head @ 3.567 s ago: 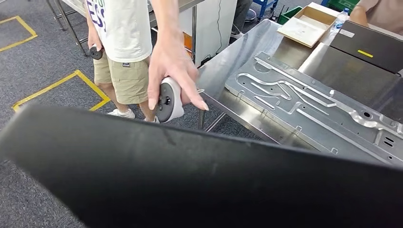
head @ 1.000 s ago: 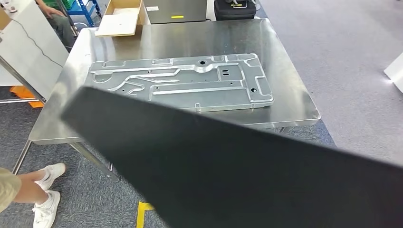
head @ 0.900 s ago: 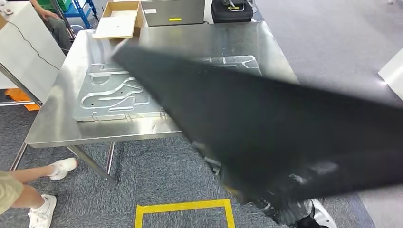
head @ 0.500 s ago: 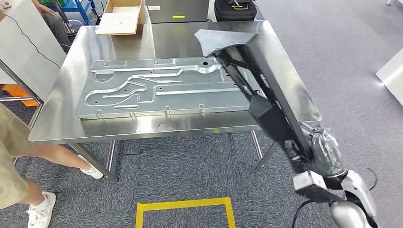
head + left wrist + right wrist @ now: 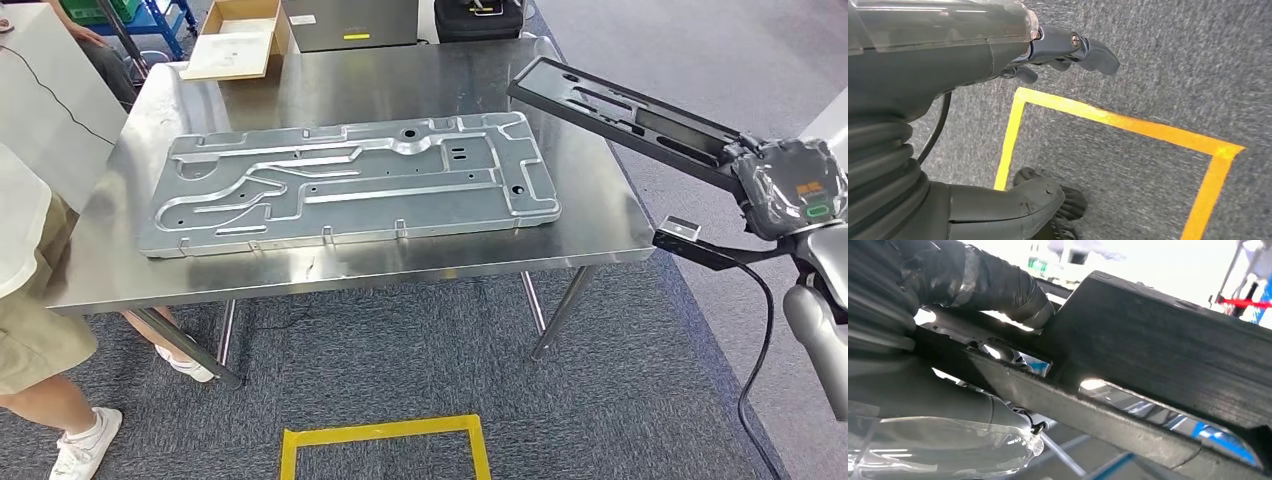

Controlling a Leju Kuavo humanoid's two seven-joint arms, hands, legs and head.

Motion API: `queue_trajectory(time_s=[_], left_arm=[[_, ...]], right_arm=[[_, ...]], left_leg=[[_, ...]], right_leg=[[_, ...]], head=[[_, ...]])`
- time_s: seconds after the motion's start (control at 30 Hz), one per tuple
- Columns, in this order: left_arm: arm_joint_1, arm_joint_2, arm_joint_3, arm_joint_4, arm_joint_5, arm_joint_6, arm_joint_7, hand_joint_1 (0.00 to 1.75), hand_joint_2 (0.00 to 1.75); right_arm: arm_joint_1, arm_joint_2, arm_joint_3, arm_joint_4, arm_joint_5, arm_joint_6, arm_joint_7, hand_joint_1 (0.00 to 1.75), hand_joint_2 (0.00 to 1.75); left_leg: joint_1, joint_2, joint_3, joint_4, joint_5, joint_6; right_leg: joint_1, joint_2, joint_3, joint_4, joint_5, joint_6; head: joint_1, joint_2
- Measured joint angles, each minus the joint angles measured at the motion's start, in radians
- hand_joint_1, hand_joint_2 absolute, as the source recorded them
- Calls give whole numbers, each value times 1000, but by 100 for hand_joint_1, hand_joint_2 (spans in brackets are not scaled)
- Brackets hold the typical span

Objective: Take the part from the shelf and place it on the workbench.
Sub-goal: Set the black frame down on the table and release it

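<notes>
the right hand, wrapped in clear film, grips one end of the long black part, which has cut-out slots and hangs tilted over the right edge of the steel desk. the left hand holds nothing, fingers loosely curled above grey carpet with yellow tape. a big stamped metal plate lies flat on the desk; a person stands beside it.

No text, label or number can be read on anything here.
</notes>
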Motion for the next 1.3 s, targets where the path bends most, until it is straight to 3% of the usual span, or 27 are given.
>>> queue_trajectory(time_s=[0.07, 0.13, 0.23, 0.3, 0.4, 0.43, 0.47, 0.5, 0.57, 0.63, 0.7, 0.8, 0.83, 0.9, 0.97, 1.0, 1.03, 1.07, 1.13, 1.3], left_arm=[[-2, 7, -4, 0, -7, 4, 9, 0, 175], [-7, 17, -6, 0, -14, 7, 15, 0, 175], [-11, 29, -15, 0, -24, 4, 19, 0, 175], [-14, 34, -23, 0, -32, 0, 20, 0, 175], [-17, 35, -34, 0, -45, -7, 20, 0, 175], [-16, 35, -37, 0, -48, -8, 21, 0, 175], [-16, 35, -40, 0, -50, -8, 21, 0, 175], [-16, 35, -43, 0, -52, -8, 21, 0, 175], [-16, 36, -47, 0, -54, -8, 22, 0, 175], [-17, 37, -51, 0, -58, -5, 23, 0, 175], [-16, 38, -56, 0, -66, 0, 26, 0, 175], [-16, 39, -62, 0, -72, 10, 30, 0, 175], [-16, 40, -63, 0, -73, 12, 30, 0, 175], [-15, 42, -65, 0, -75, 12, 30, 0, 175], [-14, 43, -68, 0, -80, 13, 30, 0, 175], [-13, 43, -69, 0, -82, 13, 29, 0, 175], [-12, 44, -70, 0, -83, 14, 27, 0, 175], [-12, 45, -71, 0, -83, 16, 24, 0, 175], [-13, 50, -74, 0, -85, 22, 18, 0, 175], [-12, 58, -79, 0, -91, 28, 9, 0, 175]], right_arm=[[-116, -1, 90, 76, 58, 29, -5, 175, 175], [-240, 8, 192, 165, 94, 59, -20, 175, 175], [-399, 41, 342, 307, 85, 90, -71, 175, 175], [-481, 71, 423, 408, 45, 89, -101, 175, 175], [-554, 132, 503, 564, -20, 54, -124, 175, 175], [-564, 153, 522, 614, -41, 39, -128, 175, 175], [-568, 172, 535, 657, -59, 28, -129, 175, 175], [-570, 190, 545, 696, -75, 19, -128, 175, 175], [-573, 222, 555, 762, -105, 5, -121, 175, 175], [-576, 251, 558, 819, -140, -20, -109, 175, 175], [-570, 277, 551, 869, -182, -61, -103, 175, 175], [-553, 305, 522, 924, -246, -107, -115, 175, 175], [-548, 313, 511, 937, -262, -116, -122, 175, 175], [-537, 326, 492, 963, -284, -130, -137, 175, 175], [-523, 334, 477, 984, -293, -136, -152, 175, 175], [-516, 336, 470, 993, -294, -137, -160, 175, 175], [-511, 336, 464, 1001, -292, -138, -169, 175, 175], [-508, 336, 460, 1008, -286, -139, -177, 175, 175], [-506, 336, 452, 1020, -264, -146, -192, 175, 175], [-506, 329, 448, 1045, -217, -156, -208, 175, 175]], left_leg=[[-5, 0, 60, -143, 77, 16], [-11, 2, 102, -244, 114, 27], [-12, 3, 109, -270, 123, 32], [-6, 3, 114, -285, 133, 38], [-3, 1, 115, -292, 138, 43], [-2, 0, 115, -292, 138, 42], [-1, -1, 115, -291, 137, 41], [1, -2, 116, -289, 135, 39], [3, -4, 116, -282, 129, 30], [2, -6, 112, -276, 125, 17], [1, -6, 110, -276, 124, 5], [3, -5, 103, -254, 104, -10], [3, -6, 85, -213, 80, -13], [5, -5, 20, -82, 17, -16], [5, -5, -32, 13, -6, -17], [5, -5, -33, 7, 11, -15], [4, -5, -14, -39, 45, -12], [4, -6, 18, -111, 82, -8], [0, -7, 75, -225, 123, 0], [-2, -6, 97, -266, 129, 21]], right_leg=[[4, 2, 0, 4, -2, -1], [7, 4, -4, 9, -3, 5], [5, 3, -10, 8, 0, 20], [3, -1, -22, 36, -20, 32], [-8, -3, -107, 207, -101, 52], [-12, -3, -135, 258, -114, 57], [-16, -4, -148, 276, -109, 62], [-20, -4, -141, 252, -83, 65], [-25, -7, -85, 125, -11, 67], [-21, -9, -40, 24, 23, 57], [-12, -7, -35, 7, 21, 41], [-15, -6, -29, -1, 23, 17], [-17, -7, -26, -5, 23, 10], [-13, -7, -23, -6, 21, -1], [-8, -6, -22, -3, 18, -4], [-6, -5, -21, 0, 16, -4], [-5, -4, -20, 3, 12, -3], [-5, -3, -20, 8, 8, -1], [-2, -1, -21, 17, 1, 6], [-4, 0, -24, 28, -11, 31]], head=[[0, 0], [0, 0], [0, 0], [0, 0], [0, 0], [1, 0], [1, 0], [0, 0], [0, 0], [1, 0], [0, 0], [0, 0], [0, 0], [0, 0], [0, 0], [0, 0], [0, 0], [0, 0], [0, 0], [0, 0]])
